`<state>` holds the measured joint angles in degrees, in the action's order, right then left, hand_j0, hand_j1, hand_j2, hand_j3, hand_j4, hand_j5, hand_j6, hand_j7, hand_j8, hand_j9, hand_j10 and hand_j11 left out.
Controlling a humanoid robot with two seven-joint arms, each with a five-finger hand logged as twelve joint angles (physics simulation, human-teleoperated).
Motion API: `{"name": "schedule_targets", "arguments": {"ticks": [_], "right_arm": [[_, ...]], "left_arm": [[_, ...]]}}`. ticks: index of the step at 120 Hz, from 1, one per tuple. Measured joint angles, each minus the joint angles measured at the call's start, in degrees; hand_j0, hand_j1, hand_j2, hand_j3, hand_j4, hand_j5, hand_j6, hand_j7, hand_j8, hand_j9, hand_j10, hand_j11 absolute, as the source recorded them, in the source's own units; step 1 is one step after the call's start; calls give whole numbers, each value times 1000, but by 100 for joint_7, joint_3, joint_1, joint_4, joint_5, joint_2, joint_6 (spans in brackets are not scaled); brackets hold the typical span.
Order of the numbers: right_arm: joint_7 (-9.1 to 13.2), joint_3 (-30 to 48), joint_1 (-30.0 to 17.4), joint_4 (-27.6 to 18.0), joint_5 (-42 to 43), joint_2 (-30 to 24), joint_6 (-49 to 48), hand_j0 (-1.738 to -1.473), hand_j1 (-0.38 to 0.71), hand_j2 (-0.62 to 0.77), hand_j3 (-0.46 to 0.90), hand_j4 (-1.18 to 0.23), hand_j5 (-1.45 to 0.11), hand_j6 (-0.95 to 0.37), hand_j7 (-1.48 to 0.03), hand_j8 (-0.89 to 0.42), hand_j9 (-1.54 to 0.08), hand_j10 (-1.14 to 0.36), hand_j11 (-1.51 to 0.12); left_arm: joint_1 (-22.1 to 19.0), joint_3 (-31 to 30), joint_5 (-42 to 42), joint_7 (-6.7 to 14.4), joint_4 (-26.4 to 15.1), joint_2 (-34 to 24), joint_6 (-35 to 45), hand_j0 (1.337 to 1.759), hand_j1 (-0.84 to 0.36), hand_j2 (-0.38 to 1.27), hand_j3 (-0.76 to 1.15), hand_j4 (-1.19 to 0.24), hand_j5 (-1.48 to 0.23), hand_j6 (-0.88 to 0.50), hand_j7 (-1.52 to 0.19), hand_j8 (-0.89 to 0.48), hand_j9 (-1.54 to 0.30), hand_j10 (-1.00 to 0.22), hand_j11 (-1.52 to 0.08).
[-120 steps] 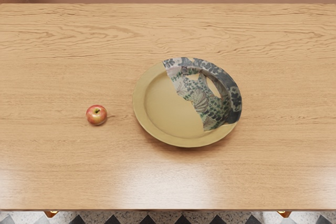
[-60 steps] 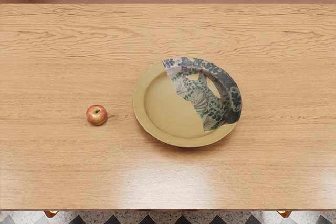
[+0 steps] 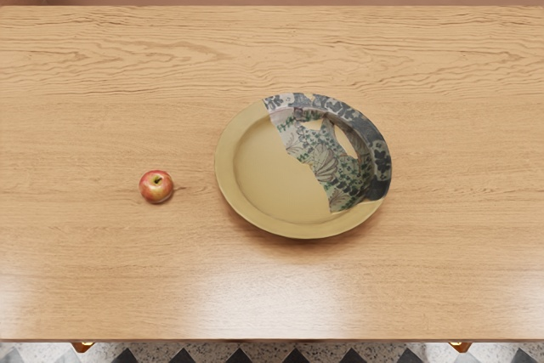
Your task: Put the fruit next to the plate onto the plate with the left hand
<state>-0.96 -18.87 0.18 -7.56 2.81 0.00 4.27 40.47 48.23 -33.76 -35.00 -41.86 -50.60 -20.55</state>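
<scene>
A small red and yellow apple [image 3: 156, 185] sits upright on the wooden table, a short way left of the plate. The plate [image 3: 255, 167] is round and olive yellow, with a grey-green leaf pattern over its right part; nothing lies in it. Neither hand nor any arm shows in the head view.
The wooden table [image 3: 102, 65] fills most of the view. Its front edge runs along the bottom, with tiled floor below. A plain wall stands behind the far edge.
</scene>
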Motion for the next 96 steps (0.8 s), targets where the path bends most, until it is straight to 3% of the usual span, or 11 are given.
{"name": "schedule_targets", "arguments": {"ticks": [13,31,67,96], "right_arm": [[0,0,1,0,0,0,-1,-1658,-349,0,0,0,0,-1,0,0,0,0,0],[-1,2,0,0,0,0,0,-1658,-349,0,0,0,0,-1,0,0,0,0,0],[0,0,0,0,0,0,-1,-1658,-349,0,0,0,0,-1,0,0,0,0,0],[1,1,0,0,0,0,-1,-1658,-349,0,0,0,0,-1,0,0,0,0,0]], "left_arm": [[-813,588,-360,0,-556,-125,-698,1658,330,10,0,-22,-26,-23,-25,-22,-25,-21,-25],[-1572,757,-520,0,-1273,-411,-1013,1658,332,10,0,-21,-24,-21,-24,-21,-23,-20,-23],[-1664,-353,-531,0,-2218,-518,-1129,1658,343,8,0,-11,-11,-12,-11,-11,-11,-10,-11],[-1639,-309,-471,0,-2659,466,-1147,1658,347,6,0,-7,-7,-8,-6,-7,-6,-7,-6]]}}
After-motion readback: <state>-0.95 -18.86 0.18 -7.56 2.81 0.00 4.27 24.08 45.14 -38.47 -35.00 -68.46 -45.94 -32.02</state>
